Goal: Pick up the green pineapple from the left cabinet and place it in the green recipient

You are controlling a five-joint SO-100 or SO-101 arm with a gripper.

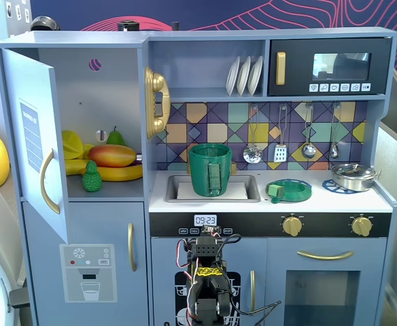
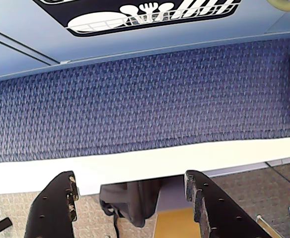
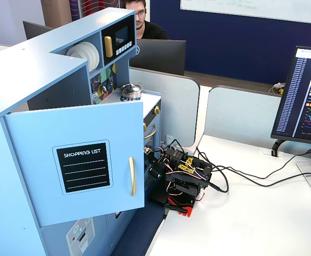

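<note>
The green pineapple (image 1: 91, 177) is standing upright on the shelf of the left cabinet (image 1: 76, 115), at the front, just in front of the left end of a yellow banana (image 1: 120, 172). I am seeing a red-and-yellow mango (image 1: 111, 155) lying on that banana, and a green pear (image 1: 115, 137) poking up behind it. The cabinet door (image 1: 39, 139) is swung wide open; in a fixed view from the side I am reading "SHOPPING LIST" on its label (image 3: 84, 166). To the right, the green recipient (image 1: 210, 169) is sitting in the sink (image 1: 243, 188), its ribbed strap handle facing me, well apart from the pineapple. A flat green dish (image 1: 289, 190) is lying on the counter beside the sink, and a steel pot (image 1: 353, 176) is resting on the hob.

The arm (image 3: 181, 174) is sitting folded low in front of the kitchen. In the wrist view I am looking at the gripper (image 2: 132, 206) with its two black fingers (image 2: 204, 203) spread well apart, holding nothing, hanging over blue carpet (image 2: 145, 99) and a white edge.
</note>
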